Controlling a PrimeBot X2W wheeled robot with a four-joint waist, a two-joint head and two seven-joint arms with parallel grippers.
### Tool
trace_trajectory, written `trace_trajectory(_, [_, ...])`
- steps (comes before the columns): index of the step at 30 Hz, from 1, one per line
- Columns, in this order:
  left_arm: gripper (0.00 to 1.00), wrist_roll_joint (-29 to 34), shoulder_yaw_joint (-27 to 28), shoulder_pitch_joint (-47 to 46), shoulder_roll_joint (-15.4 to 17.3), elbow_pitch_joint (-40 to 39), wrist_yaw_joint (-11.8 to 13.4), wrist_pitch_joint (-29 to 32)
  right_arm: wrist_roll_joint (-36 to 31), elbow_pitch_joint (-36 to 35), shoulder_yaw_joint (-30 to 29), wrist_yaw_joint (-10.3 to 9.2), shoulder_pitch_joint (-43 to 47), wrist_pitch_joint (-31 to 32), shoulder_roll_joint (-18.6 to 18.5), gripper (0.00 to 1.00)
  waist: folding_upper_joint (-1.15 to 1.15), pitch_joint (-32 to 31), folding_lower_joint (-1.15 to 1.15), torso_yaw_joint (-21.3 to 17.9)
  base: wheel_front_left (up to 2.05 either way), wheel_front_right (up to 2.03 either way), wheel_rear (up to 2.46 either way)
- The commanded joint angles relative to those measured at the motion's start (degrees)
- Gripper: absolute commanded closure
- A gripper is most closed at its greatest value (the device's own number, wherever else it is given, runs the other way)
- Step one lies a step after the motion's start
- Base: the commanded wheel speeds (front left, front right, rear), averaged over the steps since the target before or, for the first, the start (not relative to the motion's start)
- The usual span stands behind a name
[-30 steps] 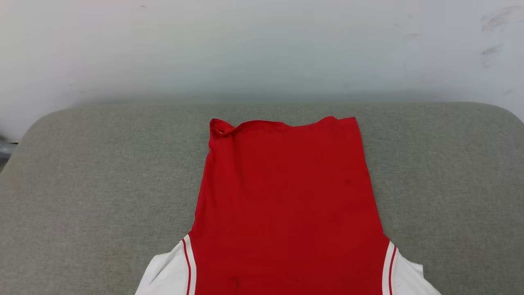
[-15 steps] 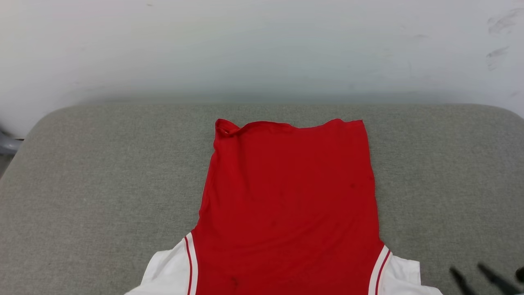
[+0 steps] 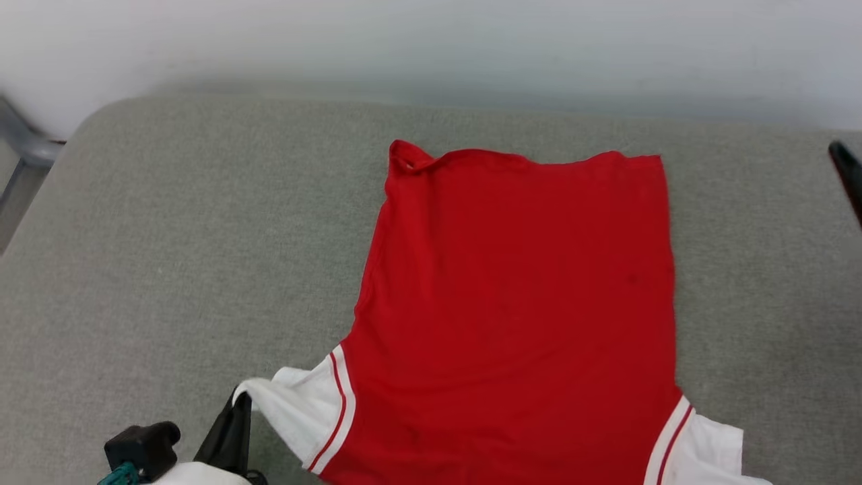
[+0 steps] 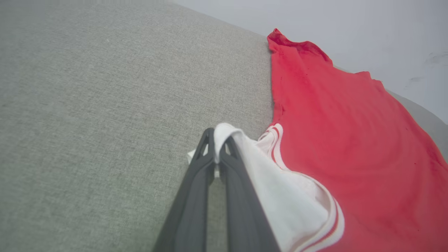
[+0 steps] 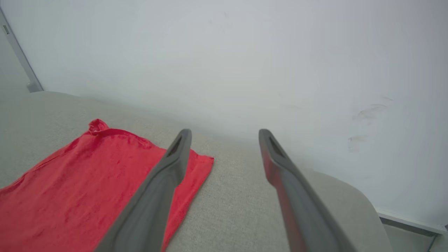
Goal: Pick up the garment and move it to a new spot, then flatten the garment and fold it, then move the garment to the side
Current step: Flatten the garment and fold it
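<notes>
The garment (image 3: 518,296) lies spread with its plain red back up on the grey cushion, hem toward the wall, white sleeves near the bottom edge. My left gripper (image 3: 239,407) is shut on the edge of the left white sleeve (image 4: 266,168), lifting it a little off the cushion; in the left wrist view the white cloth wraps over the fingertips of the gripper (image 4: 218,134). My right gripper (image 5: 224,138) hangs open above the cushion, past the garment's (image 5: 87,182) far right hem corner, touching nothing. One of its fingers (image 3: 847,168) shows at the head view's right edge.
The grey upholstered surface (image 3: 168,256) runs wide on both sides of the shirt, with rounded corners. A pale wall (image 3: 431,40) stands right behind it. A grey metal frame piece (image 3: 27,145) sits at the far left.
The head camera has tilted down and shifted. My left gripper has come in at the lower left holding the white sleeve. The right gripper has moved from the lower right up to the right edge.
</notes>
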Motion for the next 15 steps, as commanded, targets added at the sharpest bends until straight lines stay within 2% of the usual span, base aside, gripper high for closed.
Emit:
trace_trajectory(1, [1.00,0.8,-0.1,-1.9,-0.6,-0.6,-0.4,-0.1,0.0,1.3,1.1,-0.06,-4.9,2.6,-1.0,0.00,0.00,4.5,-0.01,3.2,0.00,0.00,0.00])
trace_trajectory(7, [1.00,3.3,-0.2,-6.4,-3.2,-1.4,-2.0,-0.2,-0.2,10.7,6.5,-0.07,-22.3,17.0,-2.7,0.00,0.00,10.8,-0.01,6.8,0.00,0.00,0.00])
trace_trajectory(12, [1.00,5.5,0.0,-9.0,-5.8,-1.4,-3.7,-0.2,-0.5,18.4,12.1,-0.06,-32.2,34.0,-4.2,0.00,0.00,15.2,-0.01,9.3,0.00,0.00,0.00])
trace_trajectory(15, [1.00,6.6,0.5,-10.3,-7.4,-1.1,-4.8,-0.2,-1.0,21.8,14.4,-0.06,-36.3,41.8,-4.4,0.00,0.00,17.4,-0.01,10.4,0.00,0.00,0.00])
